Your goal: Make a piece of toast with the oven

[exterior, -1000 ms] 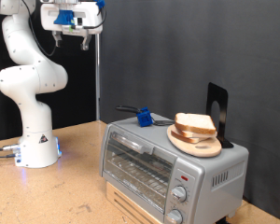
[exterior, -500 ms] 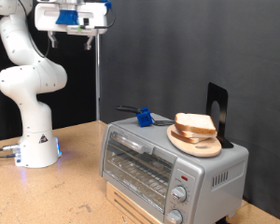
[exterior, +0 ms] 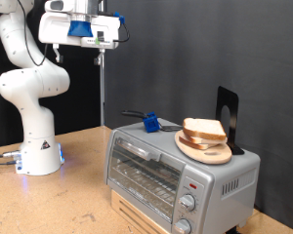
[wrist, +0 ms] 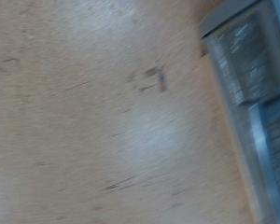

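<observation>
1. The pincer (exterior: pixel 96 47) hangs high near the exterior view's top left, well above the tabletop (exterior: pixel 78 200) and well apart from the oven (exterior: pixel 181 174); its fingers are fully open, and nothing shows between them.
2. The oven sits at the exterior view's lower right on a pale wooden base, its glass door closed and the wire rack visible behind it.
3. Two round knobs (exterior: pixel 187 213) and a red mark sit on the oven's front at the exterior view's right end.
4. On the oven's top rests a round wooden plate (exterior: pixel 204 149) carrying the piece of toast (exterior: pixel 204 129); there seems to be more than one slice stacked there.
5. A blue object (exterior: pixel 148 122) lies on the oven's top, towards the exterior view's left of the plate.
6. A black stand (exterior: pixel 228 119) rises upright just behind the plate.
7. The wrist view is blurred, showing wood grain (wrist: pixel 93 121) and one edge of the oven (wrist: pixel 250 84).
</observation>
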Robot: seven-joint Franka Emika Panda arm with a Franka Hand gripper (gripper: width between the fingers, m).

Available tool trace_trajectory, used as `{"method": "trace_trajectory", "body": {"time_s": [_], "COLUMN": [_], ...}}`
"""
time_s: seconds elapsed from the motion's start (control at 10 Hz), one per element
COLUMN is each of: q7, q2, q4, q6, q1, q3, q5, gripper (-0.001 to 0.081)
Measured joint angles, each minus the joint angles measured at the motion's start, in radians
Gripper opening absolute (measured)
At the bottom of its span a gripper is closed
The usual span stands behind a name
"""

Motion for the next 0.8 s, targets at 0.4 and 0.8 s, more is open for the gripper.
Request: {"method": "trace_trajectory", "body": {"time_s": [0.4, 0.8], "q7": [-0.408, -0.454], "q2": [-0.038, -0.032], "q4": [-0.098, -0.117], "q6": [0.234, 0.262], "q1": [0.117, 0.126], "q3": [-0.107, -0.129], "q5": [0.037, 0.146], "gripper": [0.0808, 0.0808]}}
